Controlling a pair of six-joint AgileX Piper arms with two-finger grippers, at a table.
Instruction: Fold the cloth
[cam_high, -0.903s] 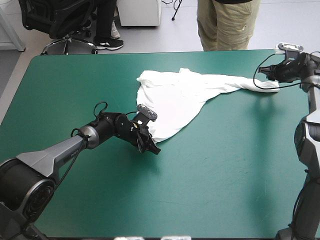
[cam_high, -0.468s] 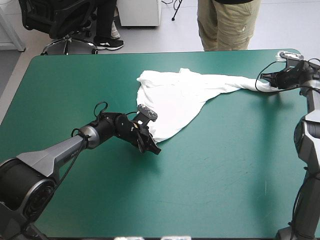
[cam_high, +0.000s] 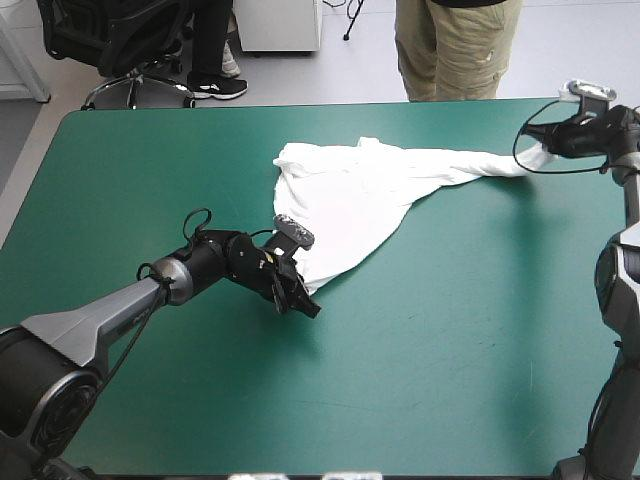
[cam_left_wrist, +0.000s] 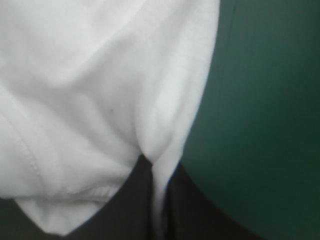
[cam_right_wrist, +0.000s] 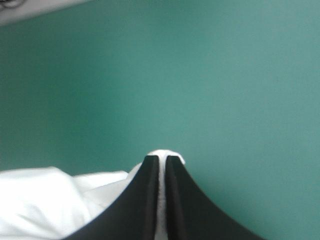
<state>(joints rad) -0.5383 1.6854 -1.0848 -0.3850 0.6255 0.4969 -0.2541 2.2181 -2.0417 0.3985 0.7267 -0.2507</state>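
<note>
**White T-shirt held at two ends by robot arms on a green desk**

A white T-shirt (cam_high: 350, 195) lies on the far half of a desk (cam_high: 450, 360) with a teal-green cover. It spreads in a rough, rumpled triangle, widest toward the far edge, a little left of centre. One end narrows into a twisted strand that runs right, toward the desk's far right corner. The right jaws are pinched almost together on the tip of that strand. In the right wrist view, a thin line of white cloth shows between the two black fingers (cam_right_wrist: 137, 200). The triangle's near point reaches toward the middle of the desk. There the left jaws, low over the cover, are clamped on the cloth as well. In the left wrist view, a fold of white runs down between them, with a stitched hem just beside.
</note>
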